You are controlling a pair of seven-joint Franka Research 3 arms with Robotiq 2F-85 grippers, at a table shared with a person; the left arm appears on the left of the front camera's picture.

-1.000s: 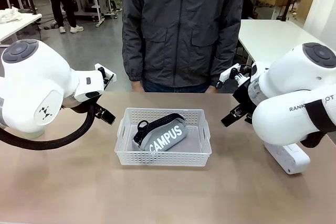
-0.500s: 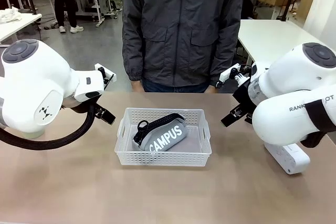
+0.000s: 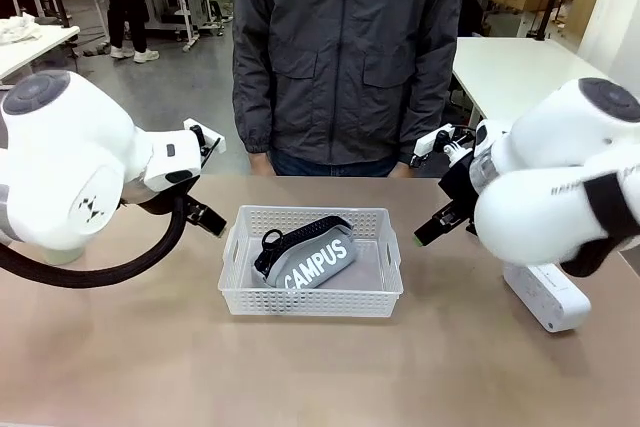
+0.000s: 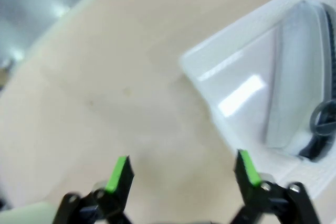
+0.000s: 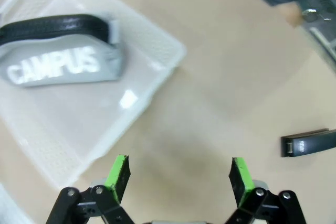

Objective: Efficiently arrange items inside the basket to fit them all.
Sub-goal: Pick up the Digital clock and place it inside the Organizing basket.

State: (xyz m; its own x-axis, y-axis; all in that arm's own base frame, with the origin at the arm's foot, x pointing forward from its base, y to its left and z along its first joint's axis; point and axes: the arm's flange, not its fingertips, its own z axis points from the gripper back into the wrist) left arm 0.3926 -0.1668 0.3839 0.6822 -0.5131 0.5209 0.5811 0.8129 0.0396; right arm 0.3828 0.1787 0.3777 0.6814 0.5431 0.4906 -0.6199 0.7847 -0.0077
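The white lattice basket (image 3: 310, 301) sits mid-table with the grey "CAMPUS" pouch (image 3: 312, 259) lying inside it, black strap on top. My left gripper (image 3: 208, 219) hovers just off the basket's left end; in the left wrist view this gripper (image 4: 184, 170) stands open over bare table, the basket (image 4: 210, 61) corner and pouch (image 4: 294, 93) ahead to its right. Off the basket's right end hangs my right gripper (image 3: 428, 230). It is open (image 5: 180, 176) and holds nothing, above table beside the basket (image 5: 152, 85) and pouch (image 5: 68, 66). A black stapler (image 5: 310, 142) lies on the table at the right.
A person in a dark jacket (image 3: 345, 57) stands at the table's far edge, right behind the basket, both hands (image 5: 291, 11) at that edge. Bare tabletop (image 3: 300, 377) spreads in front of the basket.
Both arms have shifted slightly inward, the right one a little more, bringing the grippers a bit closer to the basket's ends. The basket and pouch have not moved.
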